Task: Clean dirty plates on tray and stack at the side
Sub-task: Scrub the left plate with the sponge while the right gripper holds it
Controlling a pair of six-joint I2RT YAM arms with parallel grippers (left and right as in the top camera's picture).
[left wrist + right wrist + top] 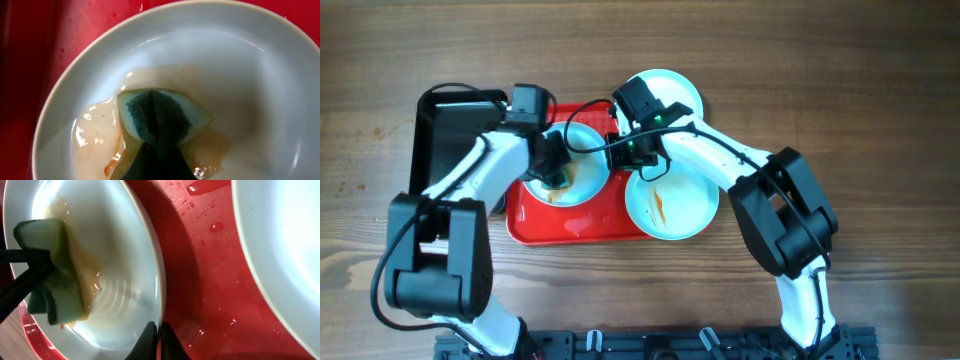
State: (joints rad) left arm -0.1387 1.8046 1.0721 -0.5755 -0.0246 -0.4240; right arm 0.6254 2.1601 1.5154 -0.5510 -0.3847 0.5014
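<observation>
A: Logging positions. First plate (582,160)?
B: On the left half of the tray (570,228), brown sauce pooled mid-plate.
A: Grips?
B: Left gripper (557,172) pinches the sponge (157,120), pressed into the sauce. Right gripper (158,339) is clamped on that plate's right rim.
A: Edges?
B: Second plate (670,205), streaked, overhangs the tray's right rim; a wet red strip separates the two. Third plate (670,90) overhangs the far rim.
A: Room?
B: Wood shows right and front. Black tray (430,140) sits just left.

Red tray (575,225), sauce-streaked pale plates (670,205)
</observation>
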